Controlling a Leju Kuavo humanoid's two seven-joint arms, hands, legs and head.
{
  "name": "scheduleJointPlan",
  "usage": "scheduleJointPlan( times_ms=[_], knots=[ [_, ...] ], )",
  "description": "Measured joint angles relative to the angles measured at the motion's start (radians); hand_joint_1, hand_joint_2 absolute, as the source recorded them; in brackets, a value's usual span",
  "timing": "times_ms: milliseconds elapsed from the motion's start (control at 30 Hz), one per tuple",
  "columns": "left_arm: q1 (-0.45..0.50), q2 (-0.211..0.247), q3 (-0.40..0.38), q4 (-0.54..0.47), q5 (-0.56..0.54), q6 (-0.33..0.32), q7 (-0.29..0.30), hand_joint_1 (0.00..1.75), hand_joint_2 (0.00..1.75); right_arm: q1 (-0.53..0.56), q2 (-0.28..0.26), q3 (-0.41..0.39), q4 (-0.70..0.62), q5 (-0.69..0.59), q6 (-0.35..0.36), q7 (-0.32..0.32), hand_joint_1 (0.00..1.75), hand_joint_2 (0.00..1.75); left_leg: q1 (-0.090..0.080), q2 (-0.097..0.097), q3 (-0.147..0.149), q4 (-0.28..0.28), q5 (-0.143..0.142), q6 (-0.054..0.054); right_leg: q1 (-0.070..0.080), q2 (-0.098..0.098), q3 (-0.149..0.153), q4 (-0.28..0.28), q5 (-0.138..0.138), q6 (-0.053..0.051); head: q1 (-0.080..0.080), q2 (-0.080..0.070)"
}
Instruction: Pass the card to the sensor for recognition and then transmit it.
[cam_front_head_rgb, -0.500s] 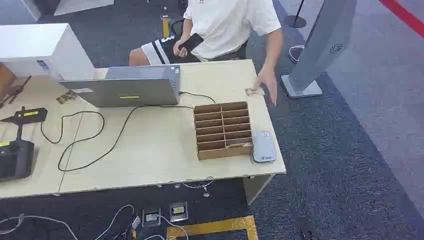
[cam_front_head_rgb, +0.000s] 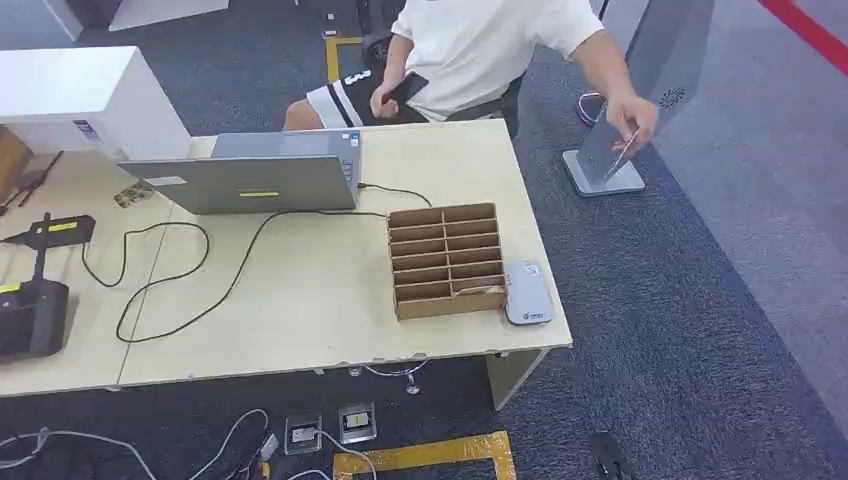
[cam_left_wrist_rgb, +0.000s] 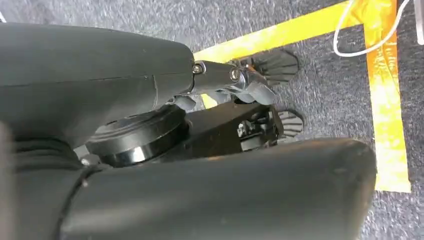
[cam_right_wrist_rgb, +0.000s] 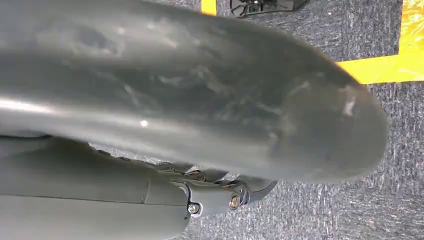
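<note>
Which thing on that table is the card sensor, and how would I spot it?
Start at the light wooden table and go to its near right corner. There a brown slotted organizer stands, and the sensor lies flat right beside it: a small grey rounded pad, the only smooth plastic piece there.

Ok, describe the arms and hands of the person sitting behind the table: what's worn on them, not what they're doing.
The person wears a white short-sleeved T-shirt. Its sleeves end above the elbows and leave the forearms bare. The hand out to the side and the hand at the lap are ungloved. Any watch or ring is too small to tell.
</note>
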Motion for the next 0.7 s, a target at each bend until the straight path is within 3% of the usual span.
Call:
scheduleJointPlan(
  times_ms=[267,333,400,433,533,600,633,667,700],
  knots=[
    [0.001,0.016,-0.012,-0.008,0.084,0.0,0.0,0.0,0.0,-0.01,-0.002,0.001,0.0,-0.006,-0.02,0.0,0.0,0.0,0.0,0.0,0.0,0.0,0.0,0.0,0.0,0.0,0.0,0.0,0.0,0.0,0.0,0.0],
    [0.001,0.017,-0.016,-0.005,0.098,0.0,-0.005,0.0,0.0,-0.01,-0.009,0.001,0.0,-0.035,-0.055,-0.023,0.0,0.0,-0.001,0.0,0.0,0.0,0.0,0.0,-0.001,0.0,0.0,0.0,0.0,0.0,0.0,0.0],
    [0.002,0.019,-0.018,-0.003,0.118,0.0,-0.005,0.0,0.0,-0.022,-0.033,-0.007,0.0,-0.091,-0.132,-0.079,0.0,0.0,-0.002,0.0,-0.001,0.0,0.0,0.0,-0.002,0.0,0.0,0.0,0.0,0.0,0.0,0.0],
    [0.002,0.023,-0.019,-0.004,0.122,0.0,-0.005,0.0,0.0,-0.035,-0.052,-0.013,0.0,-0.103,-0.157,-0.1,0.0,1.75,-0.002,0.0,-0.001,0.0,0.0,0.0,-0.002,0.0,0.0,0.0,0.0,0.001,0.0,0.0],
    [0.002,0.035,-0.019,-0.004,0.108,0.0,0.0,0.0,0.0,-0.08,-0.117,-0.04,0.0,-0.136,-0.19,-0.129,0.0,1.75,-0.003,0.0,0.0,0.0,0.001,0.001,-0.003,0.001,0.0,0.0,0.001,0.002,0.0,0.0],
    [0.003,0.036,-0.009,-0.002,0.047,0.0,-0.021,0.0,0.0,-0.105,-0.148,-0.076,0.0,-0.199,-0.264,-0.215,0.0,1.75,-0.004,0.0,-0.001,0.0,0.001,0.001,-0.004,-0.001,0.0,0.0,0.001,0.002,0.0,0.0],
    [0.005,0.037,0.006,0.001,0.018,0.0,-0.072,0.0,0.0,-0.123,-0.171,-0.102,0.0,-0.216,-0.285,-0.258,0.0,1.75,-0.005,-0.001,-0.002,0.0,0.001,0.002,-0.005,-0.001,0.0,0.001,0.002,0.003,-0.001,0.0],
    [0.004,0.042,0.029,0.014,0.015,0.0,-0.159,0.0,0.0,-0.154,-0.207,-0.132,-0.002,-0.212,-0.291,-0.283,0.0,1.75,-0.006,-0.001,-0.003,0.0,0.002,0.002,-0.006,-0.001,-0.001,0.001,0.002,0.003,-0.001,0.0],
    [-0.003,0.048,0.044,0.029,0.028,-0.002,-0.219,0.0,0.0,-0.189,-0.234,-0.149,-0.003,-0.199,-0.289,-0.277,0.0,1.75,-0.006,-0.001,-0.003,0.0,0.002,0.002,-0.006,-0.001,-0.002,0.001,0.002,0.003,0.0,0.0]
  ],
)
